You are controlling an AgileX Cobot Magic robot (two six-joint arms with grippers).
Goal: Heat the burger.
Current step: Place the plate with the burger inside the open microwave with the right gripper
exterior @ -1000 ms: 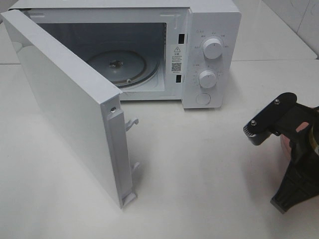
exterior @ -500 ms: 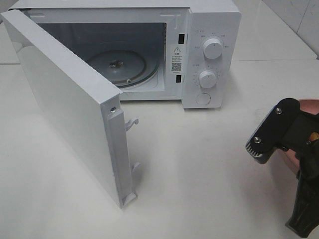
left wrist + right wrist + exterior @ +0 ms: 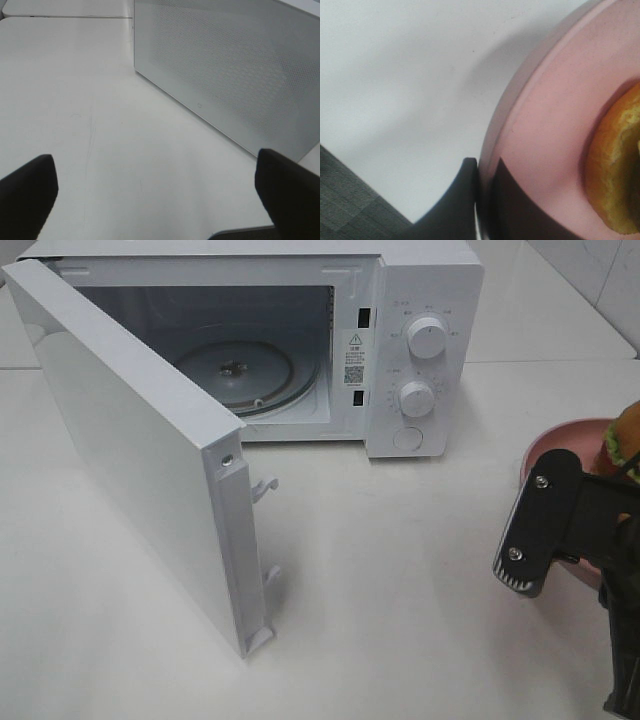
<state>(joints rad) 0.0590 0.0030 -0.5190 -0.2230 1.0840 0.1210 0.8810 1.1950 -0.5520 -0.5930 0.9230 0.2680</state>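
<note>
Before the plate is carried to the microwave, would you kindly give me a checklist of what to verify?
1. Microwave door swung wide open: ok.
2. Turntable has nothing on it: ok.
3. Right gripper shut on the rim of the pink plate: ok.
4. Burger on the plate: ok; whether it is centred: cannot tell, as it is cut off at the picture's edge.
5. Left gripper open, holding nothing, apart from the door's outer face: ok.
6. Plate lifted off the table: ok.
</note>
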